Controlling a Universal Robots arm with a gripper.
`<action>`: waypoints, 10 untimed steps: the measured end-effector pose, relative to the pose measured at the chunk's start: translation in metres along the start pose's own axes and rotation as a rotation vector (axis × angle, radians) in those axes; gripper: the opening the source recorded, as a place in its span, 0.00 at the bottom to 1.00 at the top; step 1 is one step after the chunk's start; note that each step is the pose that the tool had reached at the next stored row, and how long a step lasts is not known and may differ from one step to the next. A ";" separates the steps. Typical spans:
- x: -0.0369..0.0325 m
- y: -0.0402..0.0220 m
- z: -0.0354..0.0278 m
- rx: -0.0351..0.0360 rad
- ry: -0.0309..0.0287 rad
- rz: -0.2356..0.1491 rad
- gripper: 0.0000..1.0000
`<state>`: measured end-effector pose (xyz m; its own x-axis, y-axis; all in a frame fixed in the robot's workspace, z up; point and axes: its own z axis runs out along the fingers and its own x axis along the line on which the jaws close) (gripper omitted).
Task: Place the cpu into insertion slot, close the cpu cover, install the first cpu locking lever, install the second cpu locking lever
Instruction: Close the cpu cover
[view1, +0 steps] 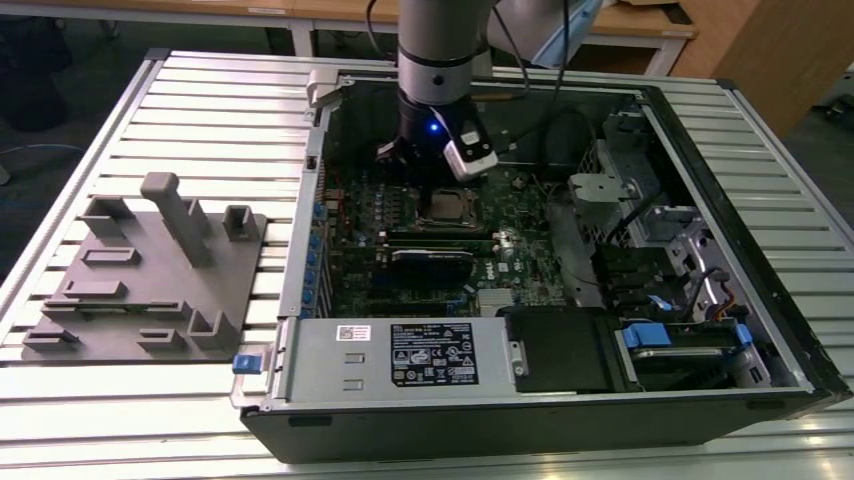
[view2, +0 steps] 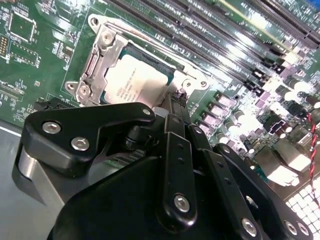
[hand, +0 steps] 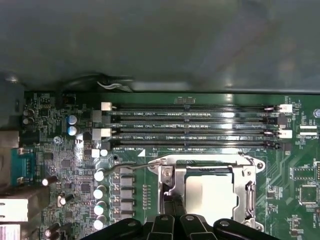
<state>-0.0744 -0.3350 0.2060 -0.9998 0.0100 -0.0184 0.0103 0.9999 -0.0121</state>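
cpu (view2: 134, 82), pale silver square, inside cpu cover (view2: 97, 60)

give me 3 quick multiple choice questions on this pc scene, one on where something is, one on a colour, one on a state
1. Where is the gripper?
A. over the grey tray
B. inside the case, close by the insertion slot
C. outside, above the table

2. What colour is the circuit board?
A. red
B. blue
C. green

3. The insertion slot is:
A. holding the cpu
B. empty
C. hidden under a fan

Answers:
1. B: in the second wrist view the gripper is right beside the slot.
2. C: the board is green in both wrist views.
3. A: the silver-topped chip lies within the slot's rim.
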 end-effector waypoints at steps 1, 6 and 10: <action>0.0004 0.0004 0.0007 0.0001 0.0000 0.000 0.11; 0.0016 0.0014 0.0033 0.0004 0.0003 0.001 0.11; 0.0018 0.0014 0.0050 0.0001 -0.0003 0.001 0.11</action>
<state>-0.0760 -0.3336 0.2009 -0.9998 0.0114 -0.0186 0.0116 0.9999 -0.0121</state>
